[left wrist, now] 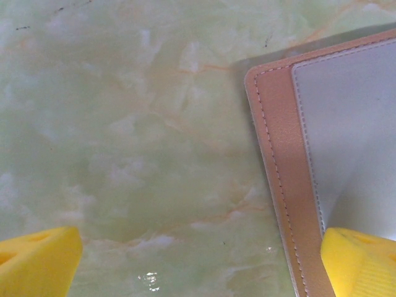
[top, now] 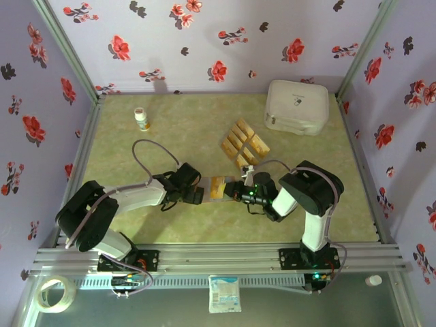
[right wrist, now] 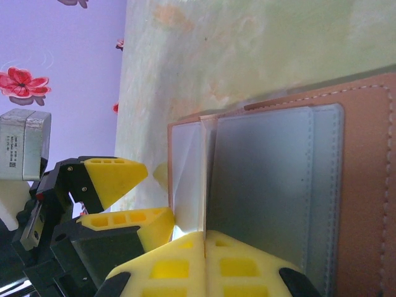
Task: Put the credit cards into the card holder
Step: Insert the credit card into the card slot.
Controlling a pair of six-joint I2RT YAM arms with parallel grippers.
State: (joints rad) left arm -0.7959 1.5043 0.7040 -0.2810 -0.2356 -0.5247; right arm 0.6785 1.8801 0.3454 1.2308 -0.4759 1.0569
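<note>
The card holder lies opened on the table between my two grippers, reddish-brown with a grey inside. My right gripper is shut on a thin inner leaf of the holder, which stands up edge-on. My left gripper is open at the holder's left edge, and its right fingertip is over the grey lining. From the top view, the left gripper and right gripper sit at either side of the holder. Several tan-orange credit cards lie in a fanned group just beyond it.
A big white rounded box stands at the back right. A small white bottle stands at the back left. Flowered walls close the table on three sides. A tape roll and a packet lie in front of the arm bases.
</note>
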